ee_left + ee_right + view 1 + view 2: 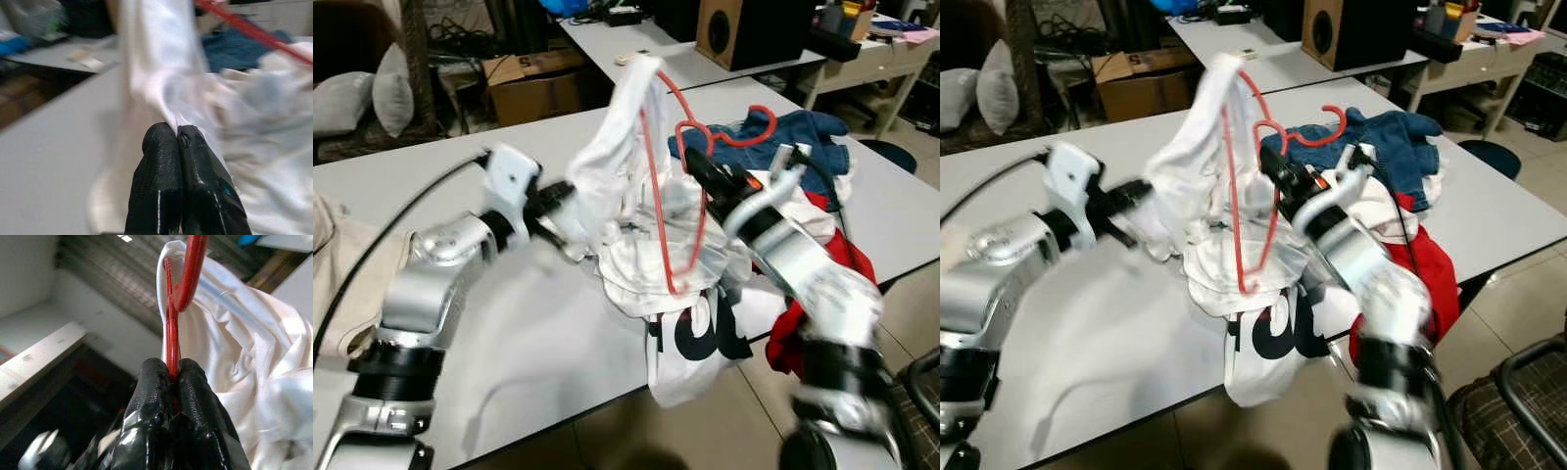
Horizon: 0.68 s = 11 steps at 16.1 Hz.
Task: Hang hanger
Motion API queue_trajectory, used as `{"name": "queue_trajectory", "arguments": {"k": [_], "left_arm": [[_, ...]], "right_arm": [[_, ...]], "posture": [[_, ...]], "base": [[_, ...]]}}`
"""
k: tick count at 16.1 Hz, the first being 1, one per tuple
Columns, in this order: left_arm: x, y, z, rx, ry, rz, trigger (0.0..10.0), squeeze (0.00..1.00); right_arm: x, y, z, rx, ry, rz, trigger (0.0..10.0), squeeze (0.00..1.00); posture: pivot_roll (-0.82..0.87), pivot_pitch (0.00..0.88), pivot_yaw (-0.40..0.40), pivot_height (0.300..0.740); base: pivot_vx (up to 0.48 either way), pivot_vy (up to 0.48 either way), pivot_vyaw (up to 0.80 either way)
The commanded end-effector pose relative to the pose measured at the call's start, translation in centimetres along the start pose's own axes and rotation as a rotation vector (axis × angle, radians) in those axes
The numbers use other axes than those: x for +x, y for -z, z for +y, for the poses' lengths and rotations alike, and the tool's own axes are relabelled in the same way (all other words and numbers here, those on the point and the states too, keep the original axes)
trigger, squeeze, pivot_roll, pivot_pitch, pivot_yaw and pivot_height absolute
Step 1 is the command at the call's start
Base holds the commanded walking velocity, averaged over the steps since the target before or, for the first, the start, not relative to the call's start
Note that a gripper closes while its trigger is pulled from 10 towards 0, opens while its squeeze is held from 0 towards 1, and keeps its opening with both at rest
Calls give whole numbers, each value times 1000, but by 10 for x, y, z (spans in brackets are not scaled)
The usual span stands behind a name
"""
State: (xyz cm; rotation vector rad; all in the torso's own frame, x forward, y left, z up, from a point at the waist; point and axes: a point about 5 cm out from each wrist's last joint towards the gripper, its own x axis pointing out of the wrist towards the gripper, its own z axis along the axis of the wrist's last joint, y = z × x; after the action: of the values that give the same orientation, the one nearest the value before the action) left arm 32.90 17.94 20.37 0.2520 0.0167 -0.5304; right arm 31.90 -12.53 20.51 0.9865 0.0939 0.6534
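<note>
Your left gripper (177, 131) pinches the white shirt (607, 166) over the table (450, 157); your right gripper (170, 377) clamps the red hanger (656, 176), half inside it. You're mid-threading: next, work the hanger's free shoulder in.

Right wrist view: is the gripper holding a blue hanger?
No. The right gripper is shut on a red hanger, with the white shirt draped beside it.

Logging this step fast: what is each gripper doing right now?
Left gripper: closed, pinching the white shirt.
Right gripper: closed on the red hanger, which is partly inside that shirt.
</note>
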Motion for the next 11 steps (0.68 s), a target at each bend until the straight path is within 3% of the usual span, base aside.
{"name": "queue_trajectory", "arguments": {"k": [1,5,7,8,10,11], "left_arm": [[-3,-4,8,72,-29,-2,0,0],[-6,-5,14,172,-42,0,0,0],[-12,-1,3,250,102,26,0,0],[-18,11,-13,357,281,98,0,0],[-21,19,-29,350,389,123,0,0],[-18,23,-34,352,374,123,10000,0]], "right_arm": [[-6,-6,11,8,-68,-7,10000,0],[-19,-14,11,70,-74,-47,10000,0],[-27,-15,5,43,-3,-50,10000,0],[-32,-14,-3,25,75,-31,10000,0],[-37,-9,-9,7,129,-3,10000,0],[-40,-4,-10,-6,151,24,10000,0]], "posture": [[-1,0,62,740],[-3,0,63,740],[-3,0,57,740],[-2,0,55,740],[-2,0,55,740],[-5,0,57,740]], "base": [[0,0,0],[0,0,0],[0,0,0],[0,0,0],[0,0,0],[0,0,0]]}}
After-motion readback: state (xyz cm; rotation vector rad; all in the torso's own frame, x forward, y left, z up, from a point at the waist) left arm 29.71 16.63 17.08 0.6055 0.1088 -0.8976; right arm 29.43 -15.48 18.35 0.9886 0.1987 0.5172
